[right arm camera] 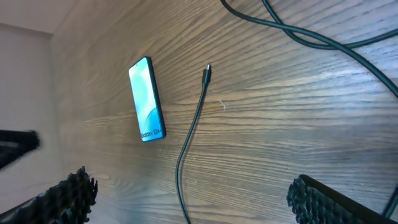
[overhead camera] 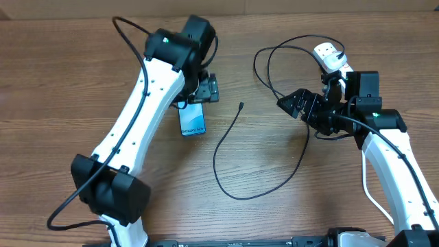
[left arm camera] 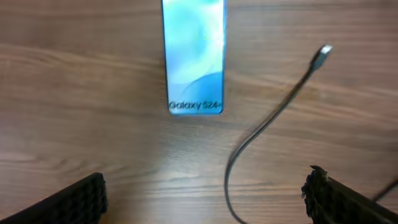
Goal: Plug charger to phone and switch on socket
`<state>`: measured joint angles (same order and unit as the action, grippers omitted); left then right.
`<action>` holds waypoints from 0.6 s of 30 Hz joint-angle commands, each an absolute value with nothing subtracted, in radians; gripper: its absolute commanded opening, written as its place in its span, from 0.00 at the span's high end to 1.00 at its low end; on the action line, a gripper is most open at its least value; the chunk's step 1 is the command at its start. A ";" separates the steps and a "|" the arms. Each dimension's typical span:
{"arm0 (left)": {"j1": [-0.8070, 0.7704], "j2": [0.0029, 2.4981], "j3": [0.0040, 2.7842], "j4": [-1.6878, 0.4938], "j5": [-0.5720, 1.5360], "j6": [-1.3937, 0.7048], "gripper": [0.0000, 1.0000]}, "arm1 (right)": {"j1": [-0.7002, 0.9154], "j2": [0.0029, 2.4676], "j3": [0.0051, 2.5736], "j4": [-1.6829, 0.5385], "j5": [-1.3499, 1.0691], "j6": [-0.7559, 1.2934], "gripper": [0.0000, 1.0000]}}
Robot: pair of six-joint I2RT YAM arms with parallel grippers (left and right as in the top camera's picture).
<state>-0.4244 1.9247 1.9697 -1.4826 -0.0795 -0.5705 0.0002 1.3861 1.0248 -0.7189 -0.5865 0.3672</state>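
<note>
Getting ready to plug in the phone

**Left side.** The left gripper hangs over the table with its two fingers spread wide and nothing in them. The phone lies flat, screen up, just past those fingers. I think it is hard, smooth and slippery. It lies so flat that it looks tricky to pinch. The best hold is on its two long thin sides, and not too tight, as the glass could crack.

**Middle.** The charger is a thin black cable, and it looks light and floppy. Its connector tip lies near the phone but not touching it. A grab far down the cable would let the tip droop. The best hold is right behind the tip, on the short stiff part.

**Right side.** The right gripper is spread wide too and holds nothing. The white plug sits up beyond it.

**What each view shows.**
- Only the overhead view shows the whole cable loop and the white plug, but the left arm hides the top of the phone there.
- The left wrist view shows the words on the screen and the tip up close.
- The right wrist view shows the whole phone and the gap between it and the tip.
- I cannot pick out the socket in any view.
</note>
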 commanded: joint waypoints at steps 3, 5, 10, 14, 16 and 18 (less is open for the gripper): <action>-0.355 1.975 1.644 -0.997 -0.105 -0.640 0.03 | -0.001 1.390 1.042 -0.743 -0.577 0.371 0.00; -0.316 1.975 1.603 -0.923 -0.102 -0.651 0.03 | -0.001 1.390 1.042 -0.743 -0.577 0.371 0.00; -0.295 2.006 1.492 -0.811 -0.077 -0.580 0.05 | -0.001 1.390 1.042 -0.743 -0.577 0.371 0.00; -0.294 2.137 1.586 -0.887 -0.015 -0.501 0.00 | -0.001 1.390 1.042 -0.757 -0.578 0.371 0.00; -0.296 2.180 1.710 -0.970 -0.017 -0.493 0.00 | -0.001 1.390 1.042 -0.757 -0.577 0.371 0.00; -0.294 2.181 1.722 -0.966 -0.012 -0.494 0.00 | -0.001 1.390 1.042 -0.759 -0.577 0.371 0.00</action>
<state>-0.2882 2.1738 1.6775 -0.9615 -0.0216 -0.5167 0.0006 1.3872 1.0248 -0.7593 -0.5838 0.3676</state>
